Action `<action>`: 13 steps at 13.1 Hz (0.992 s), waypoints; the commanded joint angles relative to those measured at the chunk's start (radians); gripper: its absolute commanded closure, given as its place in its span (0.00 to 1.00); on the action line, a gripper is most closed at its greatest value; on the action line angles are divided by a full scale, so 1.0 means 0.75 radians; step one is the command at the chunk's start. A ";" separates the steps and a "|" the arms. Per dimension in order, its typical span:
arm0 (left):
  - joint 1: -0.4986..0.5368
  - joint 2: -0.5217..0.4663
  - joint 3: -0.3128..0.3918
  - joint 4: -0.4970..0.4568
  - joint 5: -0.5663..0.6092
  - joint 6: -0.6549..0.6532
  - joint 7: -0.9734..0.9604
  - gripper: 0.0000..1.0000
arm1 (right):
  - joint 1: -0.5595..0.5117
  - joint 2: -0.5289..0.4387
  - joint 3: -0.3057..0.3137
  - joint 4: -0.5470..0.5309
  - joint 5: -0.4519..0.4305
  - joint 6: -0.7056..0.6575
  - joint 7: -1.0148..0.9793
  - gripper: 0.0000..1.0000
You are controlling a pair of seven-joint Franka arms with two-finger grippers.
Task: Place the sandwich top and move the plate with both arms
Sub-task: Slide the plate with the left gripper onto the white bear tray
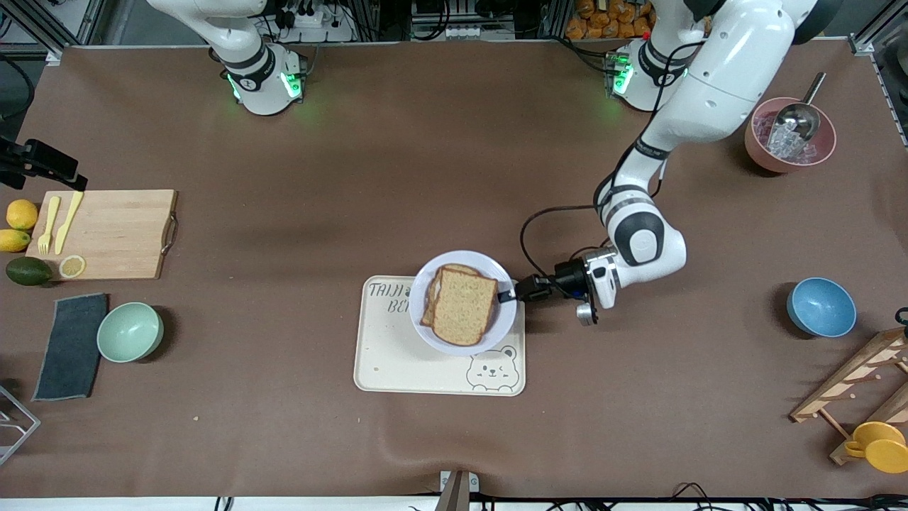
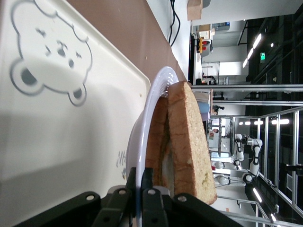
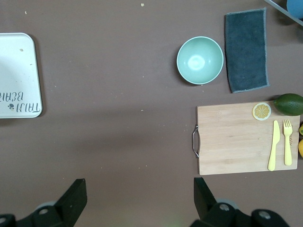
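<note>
The sandwich top [image 1: 464, 306], a plain tan slice, lies on a second slice on the round pale plate [image 1: 461, 258]. The plate sits over the cream bear-printed tray [image 1: 397, 369], overlapping the tray's edge nearest the robots. My left gripper [image 1: 508, 294] is shut on the plate's rim at the side toward the left arm's end. In the left wrist view its fingers [image 2: 141, 177] pinch the thin rim of the plate [image 2: 156, 94], with the sandwich top [image 2: 189, 142] just past them. My right gripper [image 3: 139, 194] hangs open high over bare table, holding nothing.
A wooden cutting board [image 1: 106, 233] with yellow cutlery, a mint bowl [image 1: 130, 331] and a dark cloth [image 1: 71, 346] are at the right arm's end. A blue bowl [image 1: 821, 306], a pink bowl with a scoop [image 1: 789, 135] and a wooden rack [image 1: 858, 387] are at the left arm's end.
</note>
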 commanded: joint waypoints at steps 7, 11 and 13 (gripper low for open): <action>0.000 0.244 0.047 0.254 0.182 -0.007 -0.082 1.00 | 0.004 0.012 0.003 0.015 -0.008 -0.004 -0.008 0.00; -0.012 0.253 0.047 0.254 0.199 -0.005 -0.084 1.00 | 0.004 0.012 0.003 0.015 -0.008 -0.004 -0.008 0.00; -0.018 0.261 0.047 0.254 0.199 -0.005 -0.084 1.00 | 0.004 0.012 0.003 0.015 -0.008 -0.004 -0.008 0.00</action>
